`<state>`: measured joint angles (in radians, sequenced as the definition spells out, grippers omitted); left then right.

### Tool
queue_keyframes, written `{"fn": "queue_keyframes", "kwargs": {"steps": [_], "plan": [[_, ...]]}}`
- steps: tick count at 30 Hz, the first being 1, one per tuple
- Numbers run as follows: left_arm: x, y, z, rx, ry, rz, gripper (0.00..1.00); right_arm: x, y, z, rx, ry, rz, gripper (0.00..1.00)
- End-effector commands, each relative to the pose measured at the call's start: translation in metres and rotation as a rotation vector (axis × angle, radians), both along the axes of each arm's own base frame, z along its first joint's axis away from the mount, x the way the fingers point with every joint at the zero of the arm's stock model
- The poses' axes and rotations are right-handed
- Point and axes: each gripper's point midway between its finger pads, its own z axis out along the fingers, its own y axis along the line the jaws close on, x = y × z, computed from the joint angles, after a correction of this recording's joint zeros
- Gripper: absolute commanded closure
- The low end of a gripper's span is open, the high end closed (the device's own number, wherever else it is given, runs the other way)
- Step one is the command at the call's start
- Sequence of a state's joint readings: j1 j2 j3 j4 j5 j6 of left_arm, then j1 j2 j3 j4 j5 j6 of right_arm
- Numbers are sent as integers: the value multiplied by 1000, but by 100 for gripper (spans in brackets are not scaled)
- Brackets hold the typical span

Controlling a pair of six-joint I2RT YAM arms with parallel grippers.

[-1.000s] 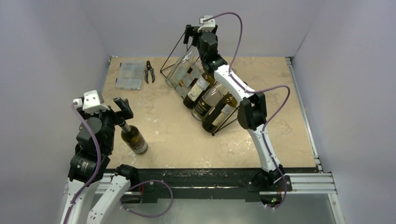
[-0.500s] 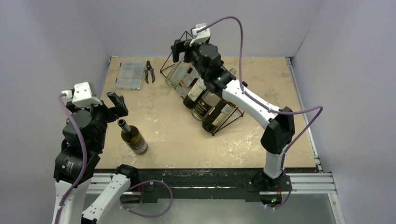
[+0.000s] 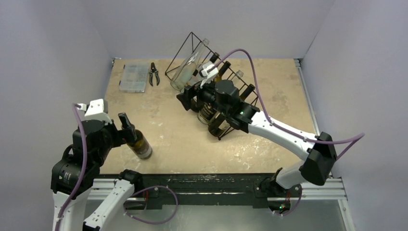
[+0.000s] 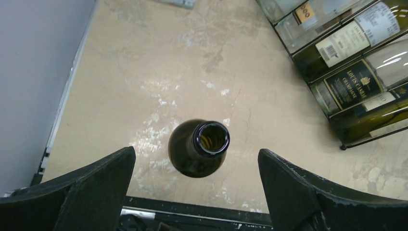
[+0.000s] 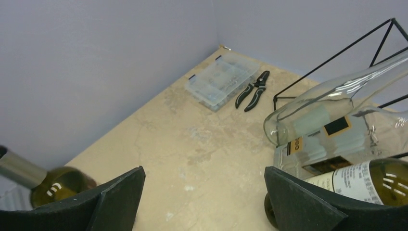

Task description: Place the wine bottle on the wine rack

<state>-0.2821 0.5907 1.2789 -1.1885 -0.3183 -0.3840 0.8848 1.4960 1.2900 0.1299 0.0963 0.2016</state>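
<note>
- Since half a second ago, my right arm has swung away from the far end of the wine rack. It now reaches across the rack's front, with the right claw at the 9 o'clock end.
- My left claw has dropped in at the neck of the wine bottle.
- That wine bottle stands upright on the table at about 8 o'clock, well apart from the rack at 1 o'clock.
- From overhead, a left finger overlaps the neck and I cannot judge contact. The left wrist camera settles it: the fingers are spread wide with the bottle's open mouth between them and a gap on each side.
- The right wrist camera shows its claw spread too, with only bare table between the fingers. The overhead view cannot tell me that.
- Overhead, my right arm covers the near ends of the middle racked bottles.
- The right wrist view cuts the wine bottle off at lower left, showing just a green shoulder and a silvery neck.
- On the black-label bottle I read "LOUIS". The rest, and the white labels' print, is too small.
- An organiser box and pliers lie at 11 o'clock.
</note>
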Motion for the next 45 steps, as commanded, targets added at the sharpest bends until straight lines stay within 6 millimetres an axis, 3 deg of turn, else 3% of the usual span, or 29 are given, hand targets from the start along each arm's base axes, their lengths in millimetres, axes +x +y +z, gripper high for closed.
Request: {"fn": "queue_keyframes", "kwargs": {"steps": [1,10,17,23,32,41,45], "plan": [[-14,2,-27,-52,74,54,0,-28,-9,18,102,-11,64,1],[13,5,-60,22,71,67,0,-52,-27,2,141,21,95,1],[25,12,-64,100,47,67,4,-59,-36,-3,136,21,94,1],[33,4,-64,74,51,50,33,-60,-35,-10,128,30,104,1],[29,-2,-74,51,147,42,58,-68,-22,-24,126,77,174,1],[38,-9,-54,64,119,-12,89,-66,-18,-35,111,101,175,1],[51,-14,-42,60,104,-21,92,-63,-20,-39,102,111,154,1]]}}
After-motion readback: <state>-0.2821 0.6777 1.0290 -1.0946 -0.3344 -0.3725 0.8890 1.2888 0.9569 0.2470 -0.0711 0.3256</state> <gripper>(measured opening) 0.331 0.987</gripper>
